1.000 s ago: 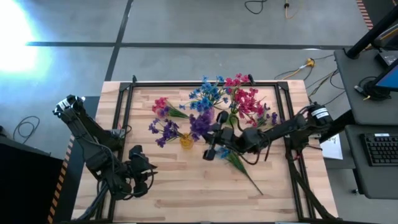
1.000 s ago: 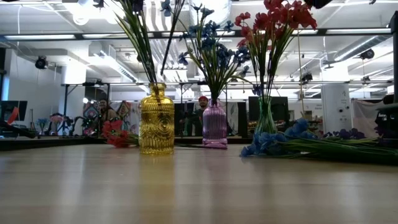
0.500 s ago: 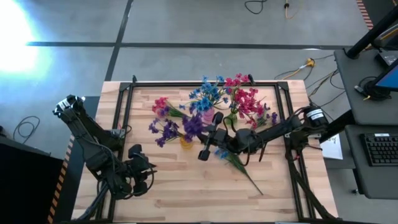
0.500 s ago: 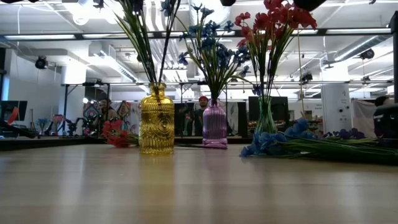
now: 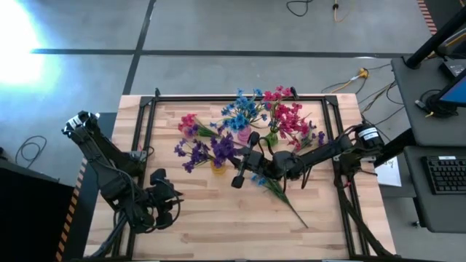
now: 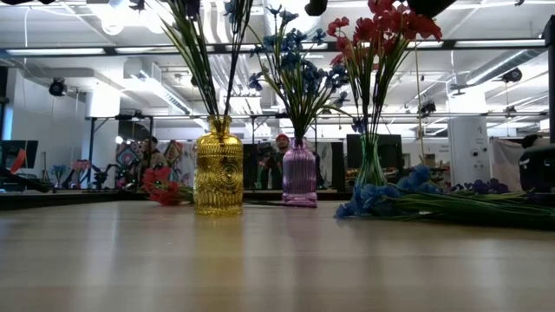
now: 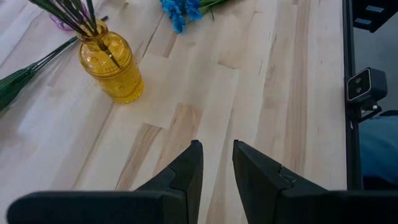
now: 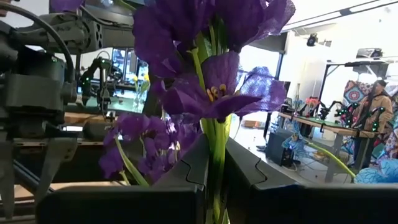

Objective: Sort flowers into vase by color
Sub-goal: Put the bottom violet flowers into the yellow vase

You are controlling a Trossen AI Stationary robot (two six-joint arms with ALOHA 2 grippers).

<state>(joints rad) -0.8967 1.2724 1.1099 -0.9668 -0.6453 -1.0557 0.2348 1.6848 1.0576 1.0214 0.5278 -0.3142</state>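
A light wooden table (image 5: 218,218) with a dark frame along its edges carries everything. A yellow glass vase (image 6: 218,169) stands upright on it near the middle. Just beside this vase, toward the far edge, stands a pink-purple vase (image 6: 299,173), and farther along on that side a green vase (image 6: 369,171). A blue sprig (image 6: 381,198) lies flat on the boards on the near side of the green vase, its green stem (image 5: 287,203) running toward the near edge. A red-pink sprig (image 6: 159,185) lies behind the yellow vase.
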